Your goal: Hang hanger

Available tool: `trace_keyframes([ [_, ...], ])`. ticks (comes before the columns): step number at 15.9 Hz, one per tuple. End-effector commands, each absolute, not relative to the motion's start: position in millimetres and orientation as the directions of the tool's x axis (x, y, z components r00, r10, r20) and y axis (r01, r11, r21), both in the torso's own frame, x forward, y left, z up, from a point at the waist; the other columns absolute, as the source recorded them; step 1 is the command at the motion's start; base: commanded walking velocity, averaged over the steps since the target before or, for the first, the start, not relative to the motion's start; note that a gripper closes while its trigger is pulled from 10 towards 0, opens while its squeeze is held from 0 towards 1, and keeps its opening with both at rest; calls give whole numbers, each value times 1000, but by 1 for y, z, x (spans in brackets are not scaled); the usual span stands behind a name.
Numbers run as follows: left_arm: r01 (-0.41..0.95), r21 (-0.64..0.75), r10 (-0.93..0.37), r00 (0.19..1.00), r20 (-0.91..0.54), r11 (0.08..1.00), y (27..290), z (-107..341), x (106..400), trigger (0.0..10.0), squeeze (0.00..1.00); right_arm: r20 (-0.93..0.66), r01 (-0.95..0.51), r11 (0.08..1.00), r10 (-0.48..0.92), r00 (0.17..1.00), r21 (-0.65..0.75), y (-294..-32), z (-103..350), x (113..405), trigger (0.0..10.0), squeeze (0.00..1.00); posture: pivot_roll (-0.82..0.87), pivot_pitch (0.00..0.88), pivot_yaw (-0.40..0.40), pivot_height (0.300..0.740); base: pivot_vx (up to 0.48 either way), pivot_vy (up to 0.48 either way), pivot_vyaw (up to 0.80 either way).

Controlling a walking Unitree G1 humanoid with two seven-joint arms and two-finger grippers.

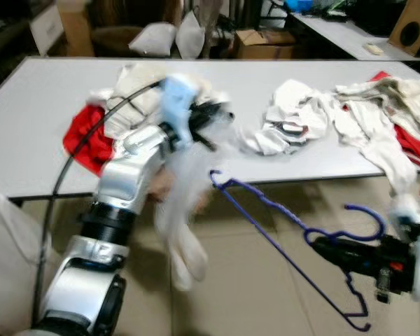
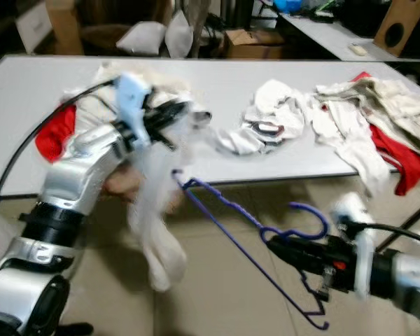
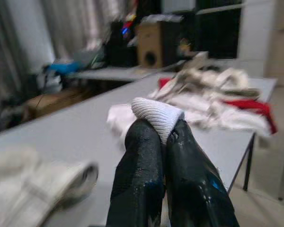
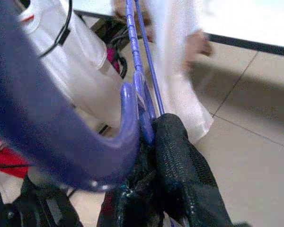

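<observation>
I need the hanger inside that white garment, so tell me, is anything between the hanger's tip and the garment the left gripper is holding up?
Nothing visible: the blue hanger's tip already meets the white garment.

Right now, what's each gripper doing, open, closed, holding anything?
Left gripper: closed on a white garment hanging off the table edge.
Right gripper: closed on the blue hanger, below its hook.
</observation>
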State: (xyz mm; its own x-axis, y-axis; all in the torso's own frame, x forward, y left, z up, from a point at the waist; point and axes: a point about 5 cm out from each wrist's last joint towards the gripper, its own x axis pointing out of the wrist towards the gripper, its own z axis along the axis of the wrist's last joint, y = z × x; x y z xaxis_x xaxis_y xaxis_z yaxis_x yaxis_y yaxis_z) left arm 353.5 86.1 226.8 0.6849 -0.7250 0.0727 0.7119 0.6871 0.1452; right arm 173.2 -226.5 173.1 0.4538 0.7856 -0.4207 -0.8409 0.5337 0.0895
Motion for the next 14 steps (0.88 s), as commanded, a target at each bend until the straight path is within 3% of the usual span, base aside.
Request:
trace_keyframes([
  [1,732,181,-754,644,129,657,85,249,350,10000,0,-440,-863,502,789,429,59,-223,173,179,10000,0,-95,0,-54,740,375,0,0],
  [3,794,196,-817,548,177,575,75,269,335,10000,0,-468,-862,505,753,463,-41,-225,173,203,10000,0,-87,0,-65,740,375,0,0],
  [7,835,217,-856,456,244,506,75,298,321,10000,0,-472,-821,526,679,563,-224,-244,196,241,10000,0,-77,0,-78,740,377,0,0],
  [8,839,223,-858,433,276,496,76,309,318,10000,0,-420,-739,570,609,673,-359,-255,217,266,10000,0,-76,0,-80,740,371,0,0],
  [10,843,214,-845,405,350,493,81,331,315,10000,0,-132,-422,694,432,892,-584,-269,276,311,10000,0,-72,0,-84,740,377,0,0],
  [11,842,204,-831,399,387,499,84,341,314,10000,0,101,-226,762,356,929,-607,-272,314,324,10000,0,-69,0,-87,740,375,0,0],
  [12,840,202,-825,398,401,503,86,344,314,10000,0,198,-155,789,330,923,-594,-272,330,326,10000,0,-69,0,-87,740,375,0,0],
  [13,832,186,-797,400,453,523,93,357,313,10000,0,399,-84,841,339,852,-535,-267,369,323,10000,0,-68,0,-92,740,371,0,0],
  [14,825,165,-771,407,490,541,101,366,313,10000,0,468,-89,842,380,798,-532,-262,386,321,10000,0,-68,0,-92,740,375,0,0],
])
